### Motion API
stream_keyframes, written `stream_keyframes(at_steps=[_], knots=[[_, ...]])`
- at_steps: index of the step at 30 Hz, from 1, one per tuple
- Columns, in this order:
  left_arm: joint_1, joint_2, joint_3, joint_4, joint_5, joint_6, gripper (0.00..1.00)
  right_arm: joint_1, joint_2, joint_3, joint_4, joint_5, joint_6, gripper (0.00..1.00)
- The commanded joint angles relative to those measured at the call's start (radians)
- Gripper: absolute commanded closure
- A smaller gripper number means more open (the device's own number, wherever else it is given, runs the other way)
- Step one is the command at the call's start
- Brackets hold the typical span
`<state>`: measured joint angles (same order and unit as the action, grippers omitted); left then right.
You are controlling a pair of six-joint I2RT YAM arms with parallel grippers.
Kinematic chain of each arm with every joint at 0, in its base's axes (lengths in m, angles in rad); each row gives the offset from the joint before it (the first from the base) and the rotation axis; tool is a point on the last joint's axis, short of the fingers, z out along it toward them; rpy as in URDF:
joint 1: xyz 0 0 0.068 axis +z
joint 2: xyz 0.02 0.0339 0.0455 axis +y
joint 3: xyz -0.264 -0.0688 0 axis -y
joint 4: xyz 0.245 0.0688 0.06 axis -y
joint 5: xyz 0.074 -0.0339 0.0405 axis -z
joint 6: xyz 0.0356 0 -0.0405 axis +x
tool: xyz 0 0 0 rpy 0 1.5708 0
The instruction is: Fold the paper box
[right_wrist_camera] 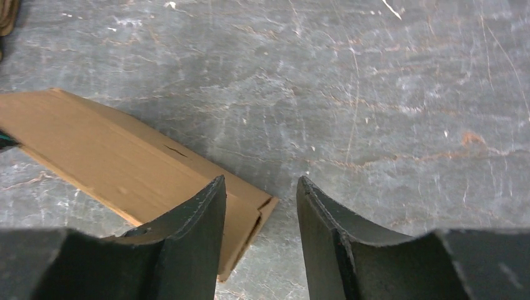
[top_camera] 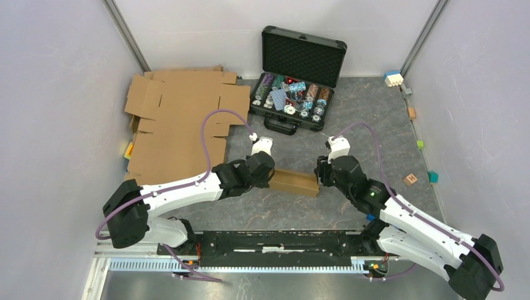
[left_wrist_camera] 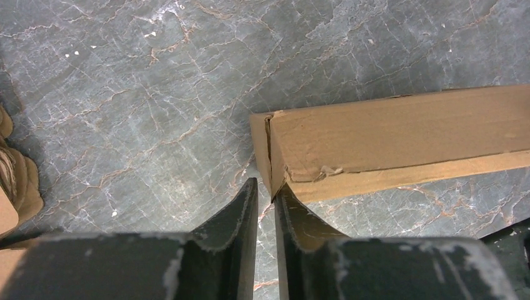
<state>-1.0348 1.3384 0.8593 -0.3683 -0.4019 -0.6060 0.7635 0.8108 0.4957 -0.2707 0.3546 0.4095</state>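
Observation:
The paper box (top_camera: pixel 294 181) lies flat on the grey table between my two grippers as a long brown carton. My left gripper (top_camera: pixel 273 177) is at its left end. In the left wrist view the fingers (left_wrist_camera: pixel 267 186) are almost together, with the corner of the box's (left_wrist_camera: pixel 400 134) end flap pinched at their tips. My right gripper (top_camera: pixel 320 177) is at the box's right end. In the right wrist view it (right_wrist_camera: pixel 261 181) is open, its left finger over the box's (right_wrist_camera: pixel 94 150) end corner, its right finger over bare table.
Bigger flat cardboard sheets (top_camera: pixel 178 122) lie at the back left. An open black case of chips (top_camera: pixel 294 81) stands at the back centre. Small coloured blocks (top_camera: pixel 410 179) and a white one (top_camera: pixel 393 78) lie along the right side.

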Motion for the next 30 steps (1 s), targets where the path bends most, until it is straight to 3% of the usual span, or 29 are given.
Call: stream_keyframes(at_steps=[1, 5, 23, 30], knots=[[-0.010, -0.010, 0.014, -0.034, 0.024, 0.026, 0.75, 0.002, 0.031, 0.082, 0.010, -0.066, -0.058, 0.48], [-0.009, -0.016, 0.014, -0.024, 0.043, 0.047, 0.72, 0.002, 0.058, 0.080, 0.036, -0.099, -0.080, 0.45], [-0.010, 0.035, 0.043, -0.003, 0.078, 0.076, 0.75, 0.003, 0.138, 0.106, 0.161, -0.389, -0.191, 0.33], [-0.009, 0.050, 0.050, 0.000, 0.080, 0.078, 0.76, 0.003, 0.141, 0.093, 0.190, -0.480, -0.242, 0.43]])
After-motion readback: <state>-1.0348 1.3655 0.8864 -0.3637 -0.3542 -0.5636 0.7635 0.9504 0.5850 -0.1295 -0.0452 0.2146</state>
